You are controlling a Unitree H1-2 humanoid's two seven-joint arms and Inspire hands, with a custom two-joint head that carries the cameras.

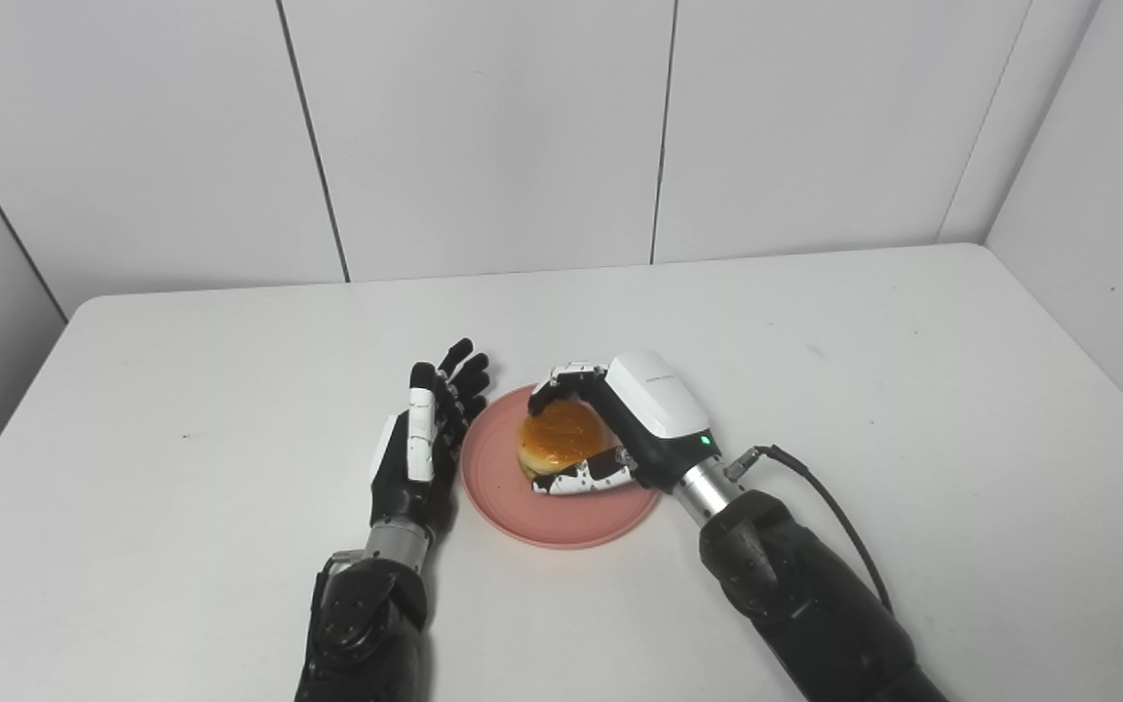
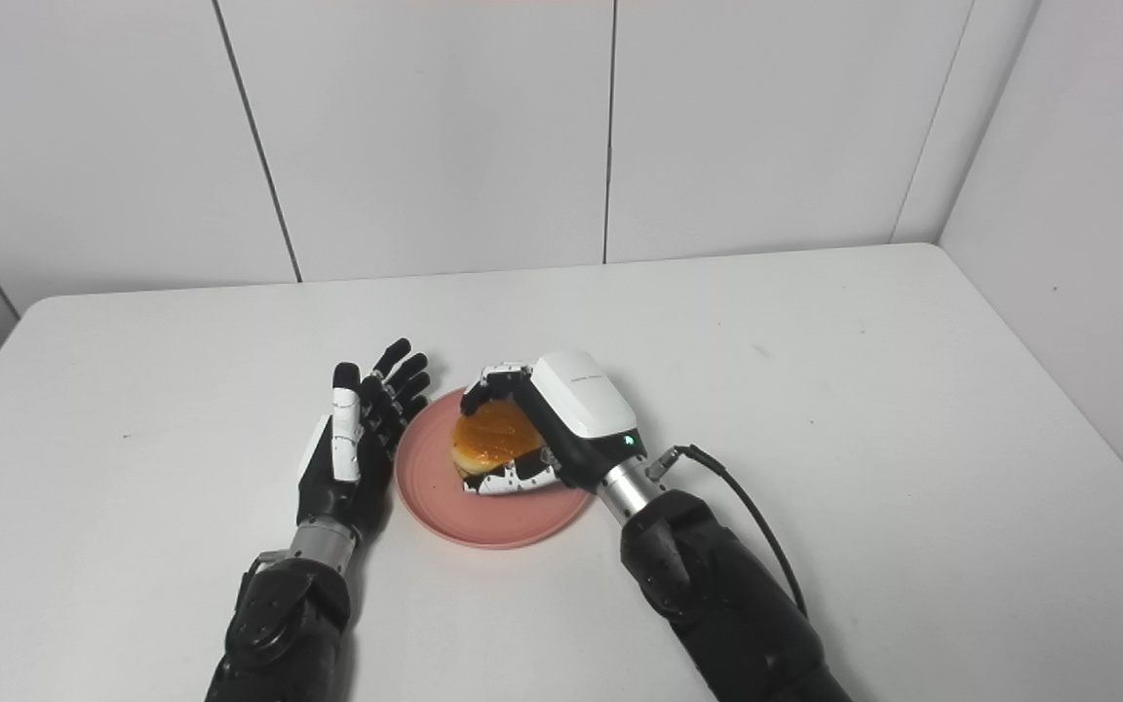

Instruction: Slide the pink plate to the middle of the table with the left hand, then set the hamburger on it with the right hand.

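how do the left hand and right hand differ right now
The left hand is open, fingers straight, holding nothing, beside the pink plate; the right hand is curled shut around the hamburger over that plate. Both sit near the middle of the table.

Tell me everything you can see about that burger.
The burger shows a round, glossy golden-brown bun on top with a paler band below; its filling is hidden. It sits upright over the middle of the pink plate, near the table's centre. The right hand is wrapped around it, fingers over the far side and thumb along the near side. The left hand does not touch it.
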